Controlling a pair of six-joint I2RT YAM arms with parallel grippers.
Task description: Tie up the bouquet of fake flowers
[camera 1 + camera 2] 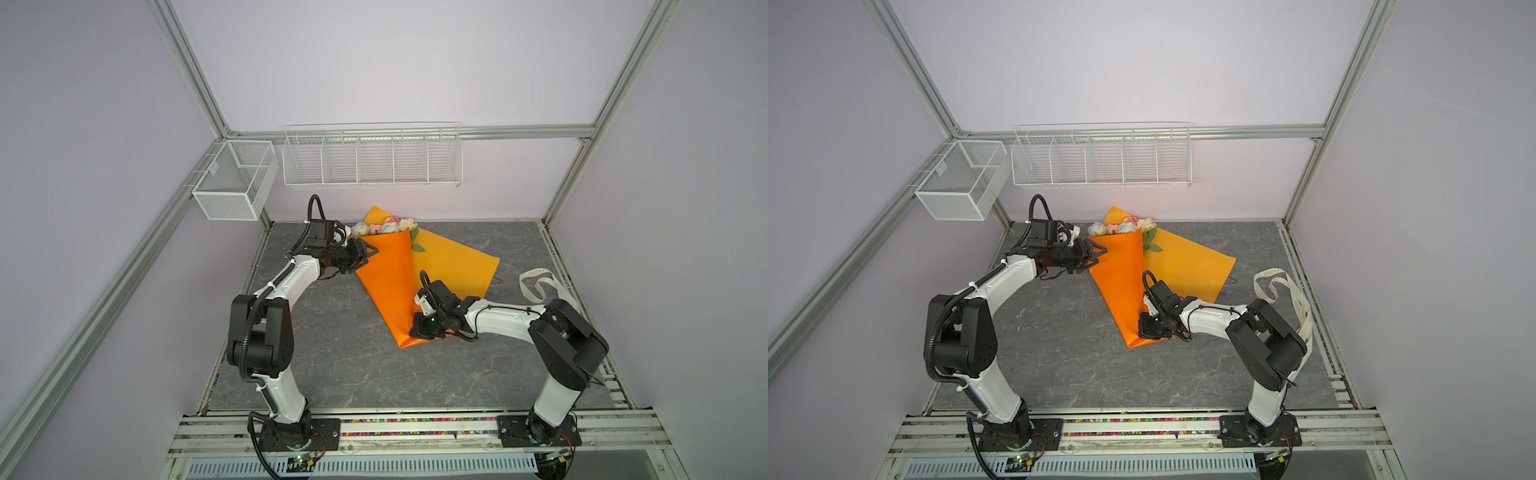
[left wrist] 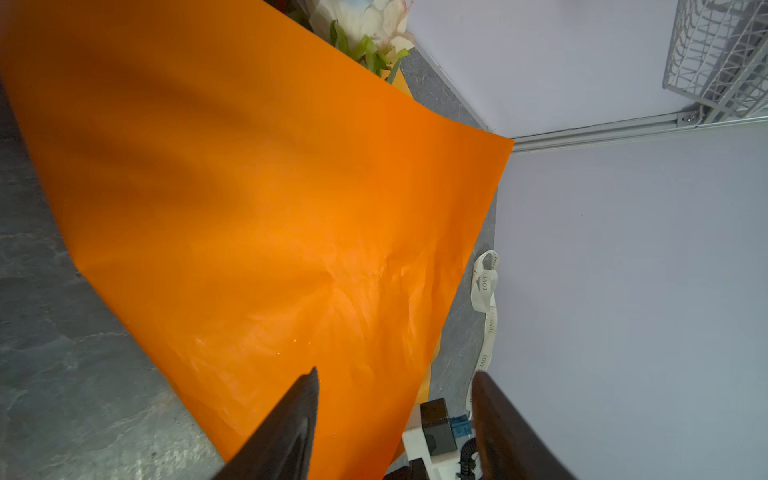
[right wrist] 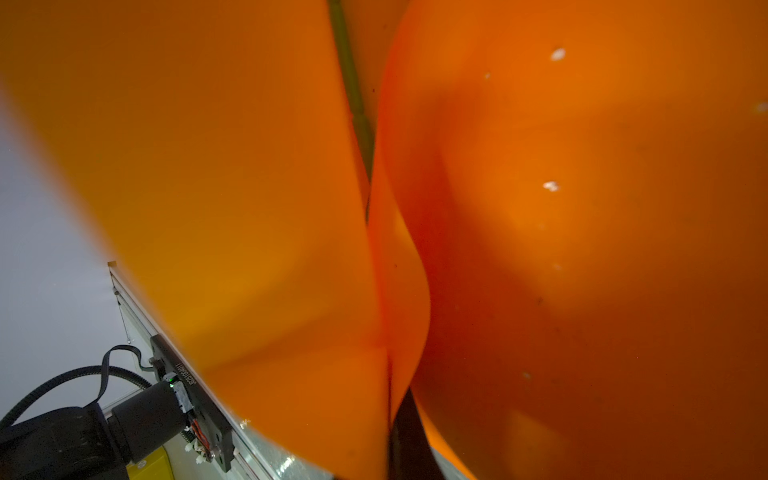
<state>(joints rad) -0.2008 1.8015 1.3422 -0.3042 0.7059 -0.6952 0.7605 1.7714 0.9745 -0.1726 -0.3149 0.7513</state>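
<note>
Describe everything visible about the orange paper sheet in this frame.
The orange paper sheet is smooth, faintly creased wrapping paper lying on the grey table. Its left part is folded over the bouquet of fake flowers into a cone narrowing toward the robot; the rest spreads rightward. The right gripper pinches the fold near the narrow end, jaws shut. The left gripper, jaws open, is at its left edge.
</note>
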